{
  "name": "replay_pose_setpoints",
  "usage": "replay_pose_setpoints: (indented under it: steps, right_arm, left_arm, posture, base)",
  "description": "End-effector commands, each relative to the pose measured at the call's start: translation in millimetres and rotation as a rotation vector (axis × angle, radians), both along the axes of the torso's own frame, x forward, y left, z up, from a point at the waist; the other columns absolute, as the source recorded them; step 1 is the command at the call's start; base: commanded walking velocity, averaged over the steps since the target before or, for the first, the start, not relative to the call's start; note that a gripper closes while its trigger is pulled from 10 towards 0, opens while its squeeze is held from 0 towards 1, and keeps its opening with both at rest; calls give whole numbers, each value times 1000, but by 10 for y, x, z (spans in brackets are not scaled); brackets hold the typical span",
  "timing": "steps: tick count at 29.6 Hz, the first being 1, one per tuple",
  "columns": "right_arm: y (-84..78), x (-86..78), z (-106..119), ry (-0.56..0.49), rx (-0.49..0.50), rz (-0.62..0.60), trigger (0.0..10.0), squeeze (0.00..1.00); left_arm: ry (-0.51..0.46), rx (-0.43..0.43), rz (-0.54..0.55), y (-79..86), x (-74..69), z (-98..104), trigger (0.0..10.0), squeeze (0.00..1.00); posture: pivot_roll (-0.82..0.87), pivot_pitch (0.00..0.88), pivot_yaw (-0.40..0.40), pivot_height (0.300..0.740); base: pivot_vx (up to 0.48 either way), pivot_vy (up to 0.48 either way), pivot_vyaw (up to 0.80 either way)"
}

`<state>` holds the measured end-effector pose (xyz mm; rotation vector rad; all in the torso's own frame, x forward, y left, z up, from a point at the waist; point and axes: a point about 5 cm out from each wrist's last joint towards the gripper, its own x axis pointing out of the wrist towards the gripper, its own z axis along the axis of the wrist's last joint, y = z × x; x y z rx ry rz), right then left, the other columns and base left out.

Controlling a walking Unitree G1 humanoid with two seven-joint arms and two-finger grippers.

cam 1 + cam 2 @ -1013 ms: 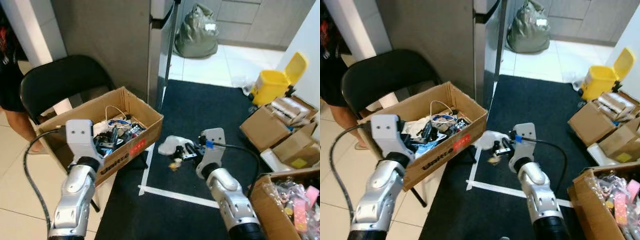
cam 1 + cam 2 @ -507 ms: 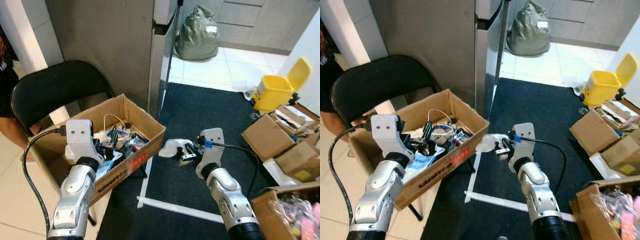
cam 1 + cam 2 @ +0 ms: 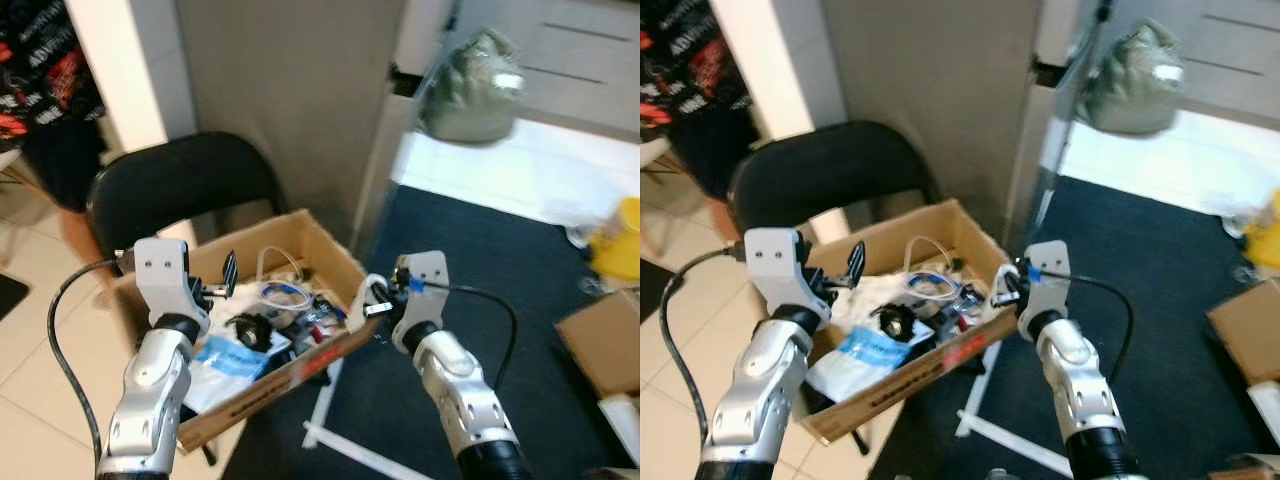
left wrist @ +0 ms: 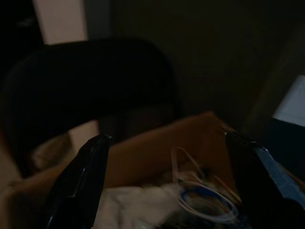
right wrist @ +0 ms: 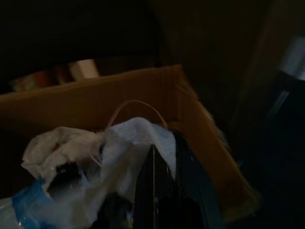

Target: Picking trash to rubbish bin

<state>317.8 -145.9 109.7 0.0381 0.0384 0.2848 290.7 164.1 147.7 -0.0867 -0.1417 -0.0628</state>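
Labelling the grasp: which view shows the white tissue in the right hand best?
Right wrist view: the white tissue sits close up, pinched between the right hand fingers. Both eye views show just a small white scrap at the cardboard box edge. The left wrist view faces the box interior.

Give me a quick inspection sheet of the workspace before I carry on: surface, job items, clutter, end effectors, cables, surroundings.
Surface: pale tiled floor on the left, dark blue carpet with white tape lines on the right.
Job's things: crumpled white tissue pinched in the right end effector at the near corner of the open brown cardboard box.
Clutter: box holds white coiled wire, a blue-and-white packet and dark small items.
End effectors: right shut on the tissue; left end effector open above the box's left side, empty.
Cables: black cable looping off the left arm, another off the right.
Surroundings: black folding chair behind the box, grey-green bag beyond, a person at far left.
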Motion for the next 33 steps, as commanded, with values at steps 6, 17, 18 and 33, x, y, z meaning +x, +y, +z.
replay_pose_setpoints:
  steps: [6, 17, 18, 33]
  right_arm:
    - [-38, -13, -55, 13, -9, -16, 10000, 0]
    - [-26, 2, -55, 12, 20, -16, 10000, 0]
    - [-29, 8, -54, 11, 19, -14, 10000, 0]
    - [-45, 114, 17, -28, 7, 38, 10000, 0]
  left_arm:
    - [1, 9, -7, -7, -4, -3, 10000, 0]
    - [5, 41, 3, 10, 20, -3, 10000, 0]
    - [17, 55, 15, 26, 19, -20, 10000, 0]
    - [146, 178, 8, 27, 7, -249, 10000, 0]
  posture:
    - [58, 128, -31, 740]
    - [72, 131, -30, 740]
    - [72, 131, -32, 740]
    - [64, 139, -35, 740]
  base:
    - [352, 0, 460]
    - [172, 0, 0]
    - [0, 0, 0]
    - [0, 0, 0]
